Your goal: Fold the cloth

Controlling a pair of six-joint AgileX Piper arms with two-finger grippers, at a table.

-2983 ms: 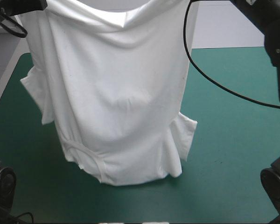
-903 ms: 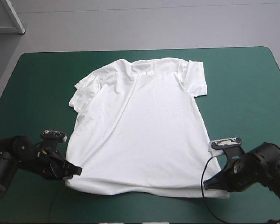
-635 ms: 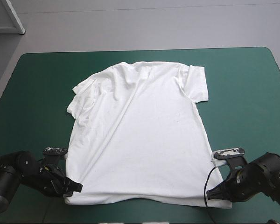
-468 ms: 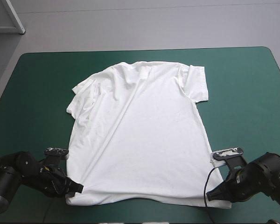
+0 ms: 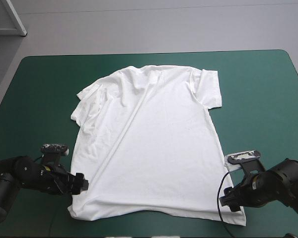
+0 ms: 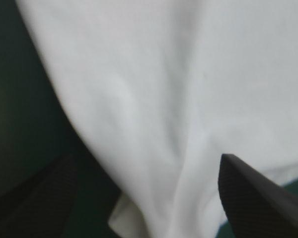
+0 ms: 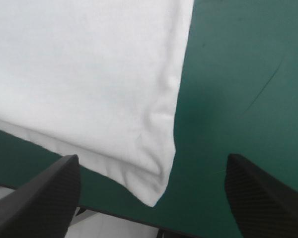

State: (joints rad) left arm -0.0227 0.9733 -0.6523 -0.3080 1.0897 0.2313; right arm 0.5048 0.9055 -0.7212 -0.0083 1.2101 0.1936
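T-shirt [image 5: 149,144] flat, corner ahead of right hand [image 7: 151,158]

Teal-green table [image 5: 260,99], white T-shirt [image 5: 154,144] flat across its middle, collar farthest.

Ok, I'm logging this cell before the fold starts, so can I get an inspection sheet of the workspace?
Surface: table with teal-green cover, bare around the shirt.
Job's things: white short-sleeved T-shirt spread flat, hem toward the near edge, lightly creased, not yet folded.
Clutter: nothing seen.
Grippers: left gripper low by the hem's left corner, right gripper low at its right corner; both sets of jaws open, with cloth lying between them.
Cables: thin black one looping from the right gripper over the shirt's lower right corner.
Surroundings: grey floor beyond the table.
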